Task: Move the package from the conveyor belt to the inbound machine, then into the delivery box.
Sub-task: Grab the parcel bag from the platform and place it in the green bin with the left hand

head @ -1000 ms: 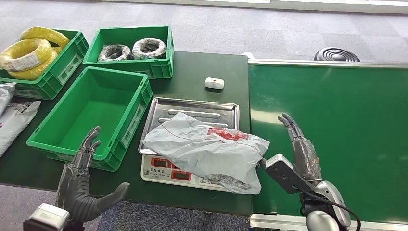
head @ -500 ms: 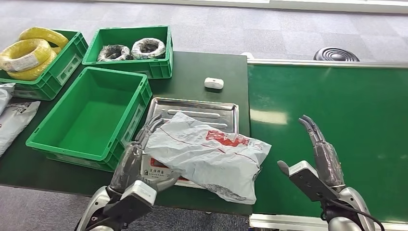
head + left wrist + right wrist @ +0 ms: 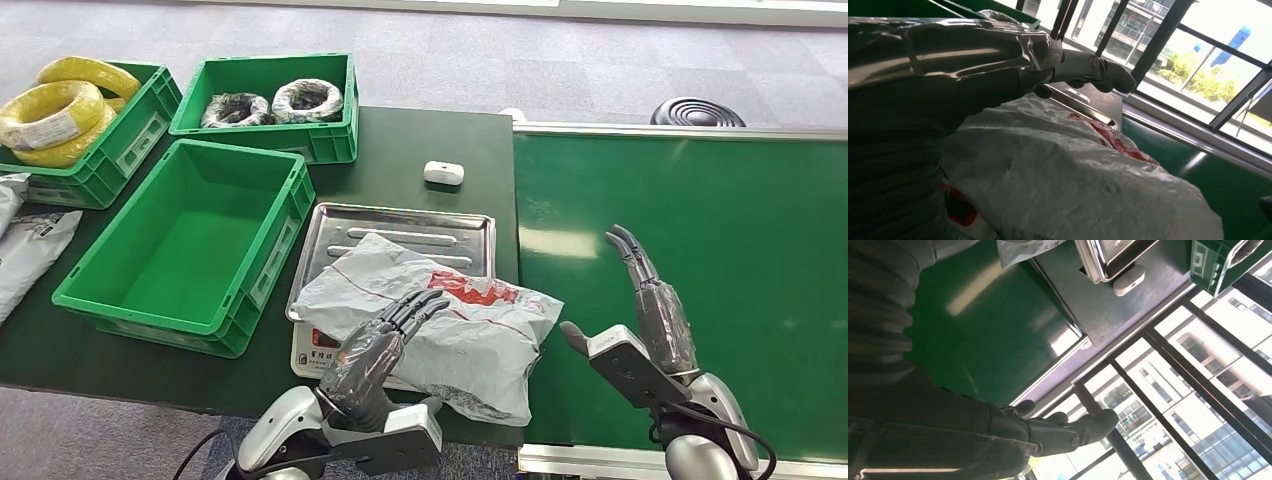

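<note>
The crumpled grey plastic mailer bag with red print (image 3: 440,325) lies across the steel weighing tray of the white scale (image 3: 345,237), its near end sagging over the scale's front toward the table's (image 3: 440,140) edge. My left hand (image 3: 385,345) is spread above the bag's near-left part with the fingers straight and apart, holding nothing; from the wrist view I judge they hover just over the plastic, though I cannot tell if they touch. To lift it well, I should lower the palm onto the thicker middle and close around a fold, since the slack film will slip and droop. Then I should carry it left, over the near wall of the empty green plastic crate (image 3: 180,240) just beside the scale. My right hand (image 3: 645,320) stands open and empty over the green conveyor belt (image 3: 720,210), clear of the bag.
</note>
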Controlling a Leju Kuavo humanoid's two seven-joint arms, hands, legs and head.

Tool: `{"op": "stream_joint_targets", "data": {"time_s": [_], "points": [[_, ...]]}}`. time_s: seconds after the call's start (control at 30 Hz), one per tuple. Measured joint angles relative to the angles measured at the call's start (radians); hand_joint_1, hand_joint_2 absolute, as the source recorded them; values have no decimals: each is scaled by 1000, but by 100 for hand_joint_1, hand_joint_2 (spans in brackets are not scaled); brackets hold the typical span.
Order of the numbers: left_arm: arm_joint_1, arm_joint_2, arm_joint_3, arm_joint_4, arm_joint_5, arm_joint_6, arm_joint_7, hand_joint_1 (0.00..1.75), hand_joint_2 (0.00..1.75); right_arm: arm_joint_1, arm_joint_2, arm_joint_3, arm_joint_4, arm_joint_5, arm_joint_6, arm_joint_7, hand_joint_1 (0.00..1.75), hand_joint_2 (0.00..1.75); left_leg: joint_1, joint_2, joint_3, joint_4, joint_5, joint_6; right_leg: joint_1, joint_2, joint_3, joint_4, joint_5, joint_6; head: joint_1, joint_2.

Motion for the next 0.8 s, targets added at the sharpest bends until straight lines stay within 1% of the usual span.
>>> {"op": "stream_joint_targets", "data": {"time_s": [0.27, 0.33, 0.37, 0.4, 0.43, 0.47, 0.53, 0.57, 0.6, 0.63, 0.8], "points": [[-11, 12, -26, 73, -40, 17, 11, 0, 175, -41, 21, 30, 24, -2, 0, 0, 0, 175, 0, 0, 0, 0, 0, 0, 0, 0, 0, 0, 0, 0, 0, 0], [-16, 14, -32, 84, -101, 52, 33, 0, 175, -44, 25, 34, 27, -2, 0, 0, 0, 175, 0, 0, 0, 0, 0, 0, 0, 0, 0, 0, 0, 0, 0, 0], [-20, 16, -36, 90, -155, 85, 52, 0, 175, -45, 26, 36, 28, -2, 0, 0, 0, 175, 0, 0, 0, 0, 0, 0, 0, 0, 0, 0, 0, 0, 0, 0], [-24, 18, -41, 96, -220, 123, 75, 4, 175, -46, 28, 37, 29, -1, 0, 0, 0, 175, 0, 0, 0, 0, 0, 0, 0, 0, 0, 0, 0, 0, 0, 0], [-27, 19, -44, 103, -285, 161, 101, 25, 175, -47, 30, 38, 29, 1, 1, 0, 0, 175, 0, 0, 0, 0, 0, 0, 0, 0, 0, 0, 0, 0, 0, 0], [-28, 20, -48, 109, -346, 194, 128, 59, 175, -47, 32, 40, 29, 3, 1, 0, 0, 175, 0, 0, 0, 0, 0, 0, 0, 0, 0, 0, 0, 0, 0, 0], [-28, 21, -53, 120, -453, 242, 184, 137, 175, -47, 36, 43, 29, 8, 2, 0, 0, 175, 0, 0, 0, 0, 0, 0, 0, 0, 0, 0, 0, 0, 0, 0], [-28, 22, -55, 126, -496, 259, 209, 160, 175, -47, 39, 44, 29, 11, 4, 0, 0, 175, 0, 0, -1, 0, 0, 0, 0, 0, 0, 0, 0, 0, 0, 0], [-28, 23, -57, 132, -531, 274, 229, 169, 175, -47, 42, 46, 29, 13, 6, 0, 0, 175, 0, 0, -1, 0, 0, 0, 0, 0, 0, 0, 0, 0, 0, 0], [-27, 24, -57, 139, -560, 289, 245, 174, 175, -47, 46, 49, 29, 16, 8, 0, 0, 175, 0, 0, -1, 0, 0, 0, 0, 0, 0, 0, 0, 0, 0, 0], [-14, 27, -33, 162, -635, 388, 285, 175, 175, -49, 65, 63, 29, 28, 20, 3, 0, 175, 0, 0, -1, 0, 0, 0, 0, 0, 0, 0, 0, 0, 0, 0]]}}
